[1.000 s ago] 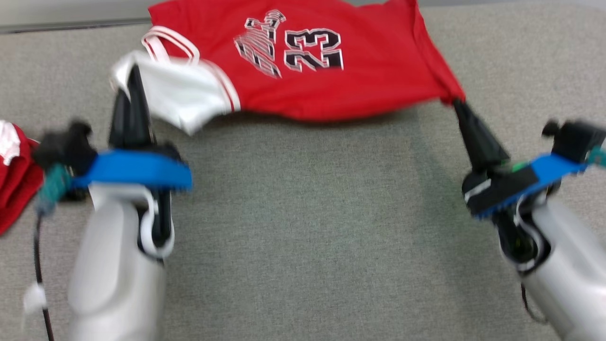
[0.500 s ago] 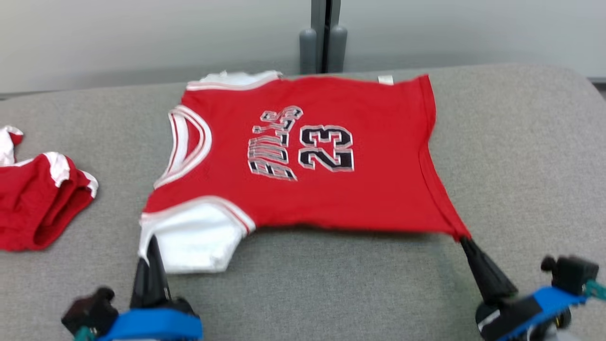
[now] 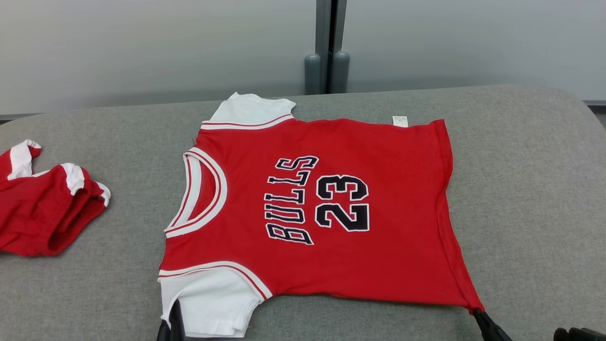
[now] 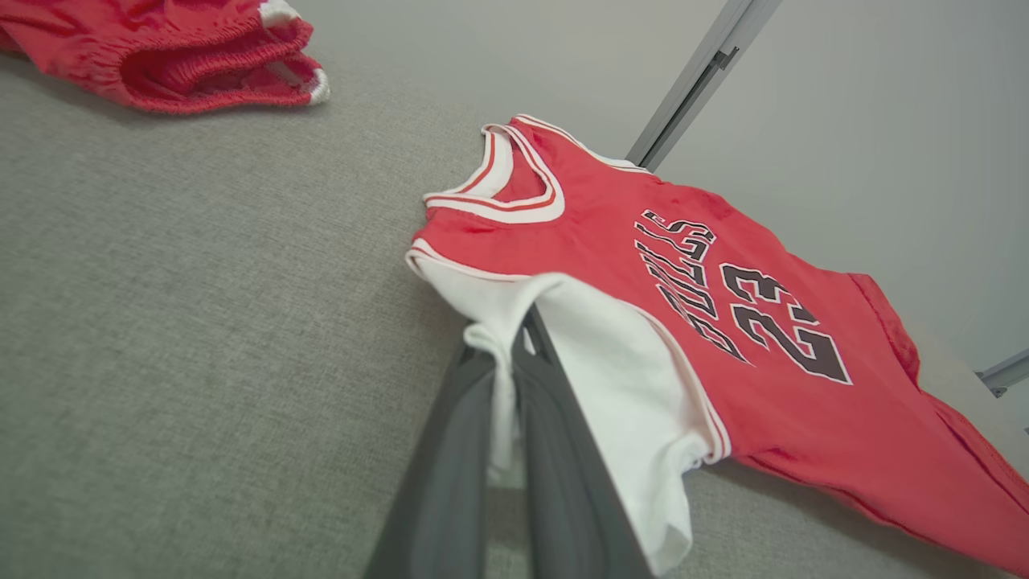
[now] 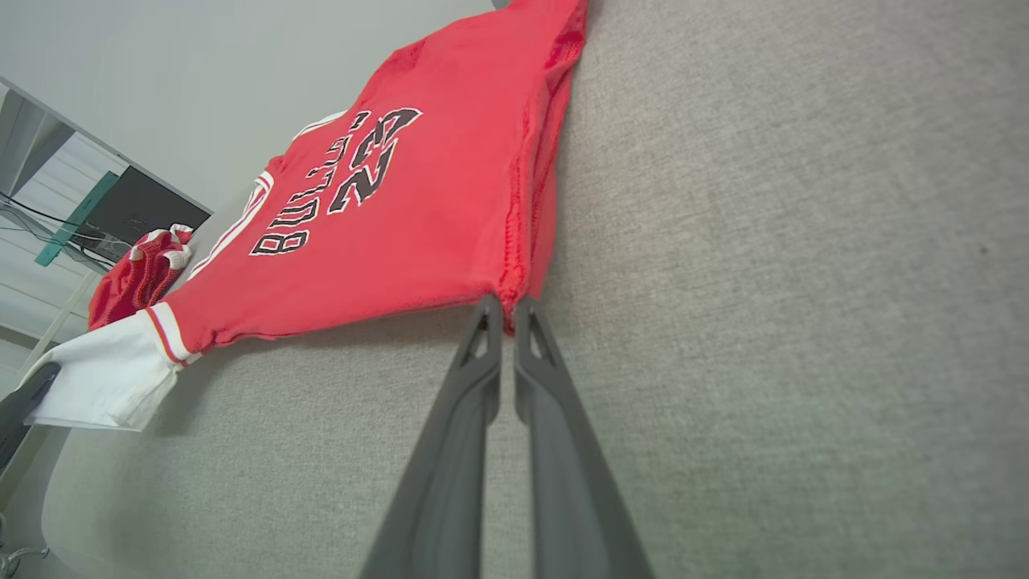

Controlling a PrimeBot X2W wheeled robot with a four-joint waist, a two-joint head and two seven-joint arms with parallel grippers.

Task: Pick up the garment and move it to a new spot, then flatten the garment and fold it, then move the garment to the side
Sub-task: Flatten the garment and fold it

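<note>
The grey padded surface (image 3: 521, 189) carries the red Bulls 23 jersey (image 3: 378, 246), spread face up across the middle of the head view, neck toward the left. A bunched red-and-white garment (image 3: 42, 218) lies well apart at the left edge. The left tool (image 4: 518, 322) is clamped on the white sleeve (image 3: 208, 303) at bottom left; the right tool (image 5: 504, 305) pinches the hem corner (image 3: 468, 305) at bottom right. To flatten well, I judge both should draw the near edge taut and low before letting go.
</note>
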